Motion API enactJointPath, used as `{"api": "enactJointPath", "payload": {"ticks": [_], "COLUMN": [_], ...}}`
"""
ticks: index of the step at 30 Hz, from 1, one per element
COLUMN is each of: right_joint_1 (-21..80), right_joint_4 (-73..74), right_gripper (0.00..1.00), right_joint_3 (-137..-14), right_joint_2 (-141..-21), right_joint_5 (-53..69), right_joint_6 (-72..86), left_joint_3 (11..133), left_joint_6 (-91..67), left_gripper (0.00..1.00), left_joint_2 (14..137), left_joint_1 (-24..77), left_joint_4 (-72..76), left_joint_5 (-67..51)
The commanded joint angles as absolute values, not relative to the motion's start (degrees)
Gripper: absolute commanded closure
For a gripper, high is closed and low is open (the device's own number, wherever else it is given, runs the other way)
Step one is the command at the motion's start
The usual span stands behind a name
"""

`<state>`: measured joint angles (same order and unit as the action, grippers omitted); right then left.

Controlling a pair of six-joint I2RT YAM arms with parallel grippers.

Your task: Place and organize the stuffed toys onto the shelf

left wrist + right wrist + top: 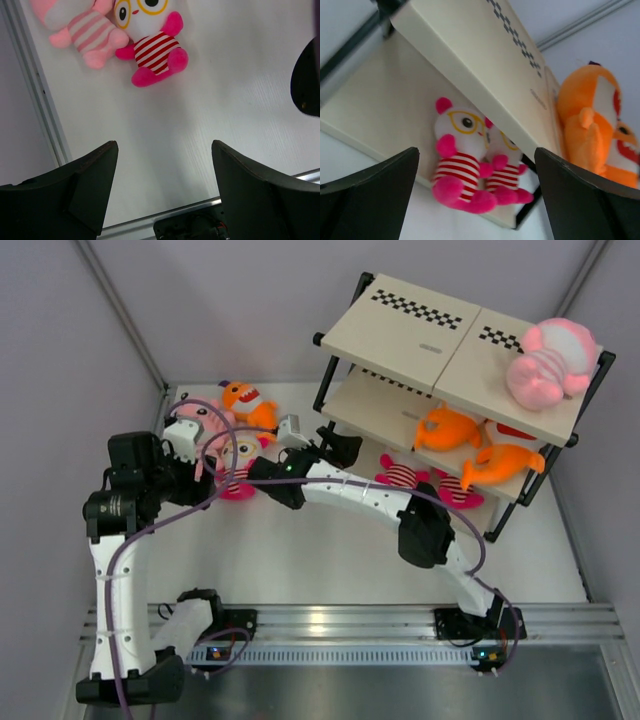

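The shelf [420, 330] stands at the back right. A pale-pink striped animal [548, 365] lies on its top board, two orange fish [448, 428] on the middle board, and two magenta toys [402, 477] on the bottom board. At the back left of the table lie an orange fish [248, 405], a pale-pink striped animal [195, 418] and a magenta toy [238, 480]. My left gripper [200, 480] is open and empty, above the table, facing the magenta toy [152, 47] and the pink animal [87, 32]. My right gripper [340, 445] is open and empty, facing the shelf's two magenta toys [457, 160] and a fish [590, 120].
Grey walls close in the table at left, back and right. A metal rail [330, 620] with both arm bases runs along the near edge. My right arm [370, 500] stretches across the table's middle, and its dark link [306, 80] shows in the left wrist view.
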<state>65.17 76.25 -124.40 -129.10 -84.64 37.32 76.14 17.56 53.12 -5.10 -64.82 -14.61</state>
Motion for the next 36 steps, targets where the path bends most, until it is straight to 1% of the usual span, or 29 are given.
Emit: {"api": "enactJointPath", "payload": {"ticks": [1, 3, 4, 5, 6, 7, 8, 9, 10, 11, 12, 14, 16, 18, 22, 25, 26, 28, 32, 34, 36], "right_joint_1": [62.5, 62.5, 62.5, 62.5, 62.5, 63.2, 64.3, 65.3, 66.0, 66.1, 66.0, 65.5, 65.6, 65.5, 64.8, 64.1, 63.9, 63.2, 63.1, 62.4, 61.3], "right_joint_4": [84.9, 85.0, 82.7, 77.0, 61.0, 51.6, 41.2, 22.7, 18.9, 19.2, 20.3, 21.4, 21.6, 22.2, 20.3, 13.9, 9.6, 6.9, 4.0, 3.4, 4.4], "right_gripper": [0.01, 0.01, 0.01, 0.05, 0.21, 0.3, 0.3, 0.26, 0.18, 0.19, 0.18, 0.18, 0.19, 0.19, 0.2, 0.18, 0.18, 0.17, 0.17, 0.2, 0.24], "right_joint_3": [-119.6, -118.4, -118.3, -117.6, -113.7, -110.2, -105.4, -96.6, -95.2, -96.7, -102.2, -108.2, -110.3, -112.0, -109.7, -103.6, -100.5, -99.1, -101.0, -102.4, -106.6], "right_joint_2": [-131.1, -132.1, -131.8, -131.2, -127.6, -124.4, -120.5, -112.4, -110.2, -109.4, -110.6, -114.4, -117.2, -119.9, -119.9, -115.9, -114.1, -113.4, -115.8, -117.9, -121.8], "right_joint_5": [-102.0, -99.1, -96.1, -86.0, -76.6, -67.5, -53.9, -48.3, -45.0, -41.4, -40.7, -40.8, -39.4, -36.7, -29.1, -15.2, -12.5, -8.0, 3.7, 8.9, 11.1], "right_joint_6": [17.8, 18.1, 11.0, 3.0, -7.8, -20.9, -26.0, -29.5, -31.3, -30.9, -30.7, -33.8, -36.7, -36.1, -31.0, -28.7, -28.3, -28.0, -28.7, -28.8, -27.2], "left_joint_3": [79.7, 79.4, 79.1, 78.8, 78.7, 78.6, 78.7, 78.7, 78.8, 78.8, 78.8, 78.8, 78.2, 77.3, 75.2, 75.8, 75.8, 75.8, 75.0, 74.6, 74.5], "left_joint_6": [14.9, 14.9, 14.9, 14.9, 15.1, 15.0, 15.1, 15.3, 15.5, 15.7, 16.1, 16.5, 17.0, 17.5, 17.9, 17.7, 17.6, 17.5, 17.4, 17.6, 17.8], "left_gripper": [0.18, 0.18, 0.18, 0.18, 0.18, 0.18, 0.18, 0.18, 0.18, 0.18, 0.17, 0.17, 0.17, 0.17, 0.17, 0.17, 0.17, 0.17, 0.17, 0.17, 0.17], "left_joint_2": [52.5, 52.3, 52.3, 52.4, 52.4, 52.4, 52.3, 52.2, 51.6, 51.3, 51.2, 50.8, 50.8, 50.8, 51.2, 51.7, 51.9, 51.6, 51.0, 50.7, 50.5], "left_joint_1": [-5.3, -5.2, -5.3, -5.2, -5.3, -5.3, -5.2, -5.3, -5.3, -5.2, -5.2, -5.3, -5.3, -5.2, -5.3, -5.3, -5.3, -5.2, -5.2, -5.2, -5.3], "left_joint_4": [-64.4, -64.3, -64.3, -64.4, -64.3, -64.3, -64.3, -64.4, -64.4, -64.3, -64.4, -64.3, -64.3, -64.4, -64.3, -64.2, -64.2, -64.2, -64.3, -64.3, -64.3], "left_joint_5": [-7.8, -7.7, -7.9, -8.2, -8.3, -8.3, -8.2, -7.8, -7.6, -7.5, -6.9, -7.0, -7.3, -7.0, -6.2, -7.0, -7.1, -7.3, -6.9, -6.2, -5.5]}}
